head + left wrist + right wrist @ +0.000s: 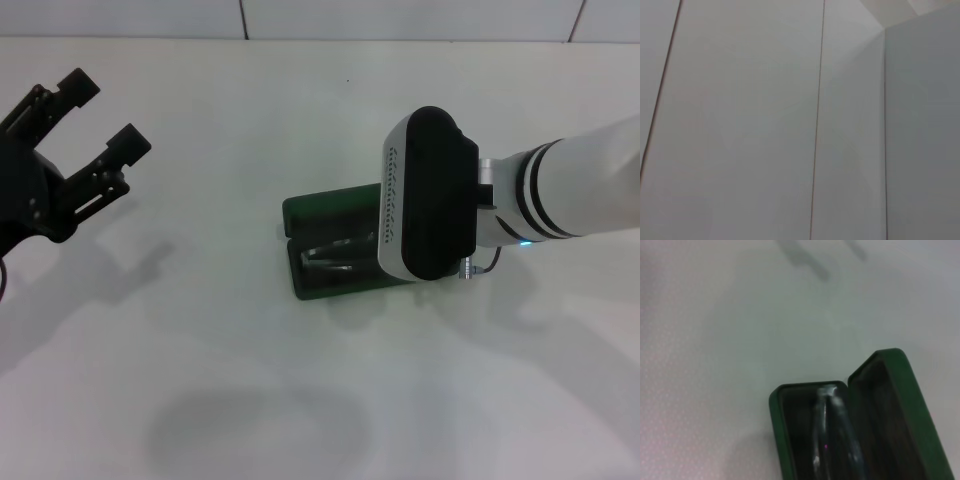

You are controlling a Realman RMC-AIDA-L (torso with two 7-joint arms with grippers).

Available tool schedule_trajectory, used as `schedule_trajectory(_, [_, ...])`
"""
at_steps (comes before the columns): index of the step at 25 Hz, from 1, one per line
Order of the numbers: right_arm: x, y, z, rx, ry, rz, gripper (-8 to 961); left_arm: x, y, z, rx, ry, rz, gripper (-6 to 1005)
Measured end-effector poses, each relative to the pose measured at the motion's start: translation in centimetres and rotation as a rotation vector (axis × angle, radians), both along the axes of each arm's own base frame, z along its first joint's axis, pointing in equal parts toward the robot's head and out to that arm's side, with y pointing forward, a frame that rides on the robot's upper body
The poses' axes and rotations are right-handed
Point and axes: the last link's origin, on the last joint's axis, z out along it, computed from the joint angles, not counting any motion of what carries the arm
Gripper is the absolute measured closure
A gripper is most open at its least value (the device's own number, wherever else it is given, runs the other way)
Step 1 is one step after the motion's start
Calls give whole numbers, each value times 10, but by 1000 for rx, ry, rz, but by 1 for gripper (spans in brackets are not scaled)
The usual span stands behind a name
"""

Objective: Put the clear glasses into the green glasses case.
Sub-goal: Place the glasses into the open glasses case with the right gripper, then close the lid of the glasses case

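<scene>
Glasses [832, 427] lie inside open green case [900, 390] mid-table [300, 400], lid up, so placement looks about done. Right gripper [425, 195] hovers right above case; finger state can't tell. Left gripper [85, 120] parked far left, spread wide, empty.

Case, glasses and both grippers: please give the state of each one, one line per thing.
case: open, lid raised, resting on the table.
glasses: lying inside the case's base.
left gripper: open, empty, held up at the robot's far left, away from the case.
right gripper: over the case; hidden under its own wrist in the head view.
</scene>
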Motion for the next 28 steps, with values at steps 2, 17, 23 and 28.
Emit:
schedule_trajectory(2, [0, 0, 0, -2, -3, -1, 793, 0, 0, 0, 0, 0, 1, 146])
schedule_trajectory(17, [-9, -8, 19, 20, 69, -18, 694, -9, 0, -2, 4, 7, 64, 146])
schedule_trajectory(23, [-12, -4, 41, 49, 216, -94, 693, -9, 3, -8, -2, -2, 94, 146])
schedule_trajectory(28, [1, 4, 75, 52, 453, -193, 694, -13, 11, -13, -7, 17, 150, 146])
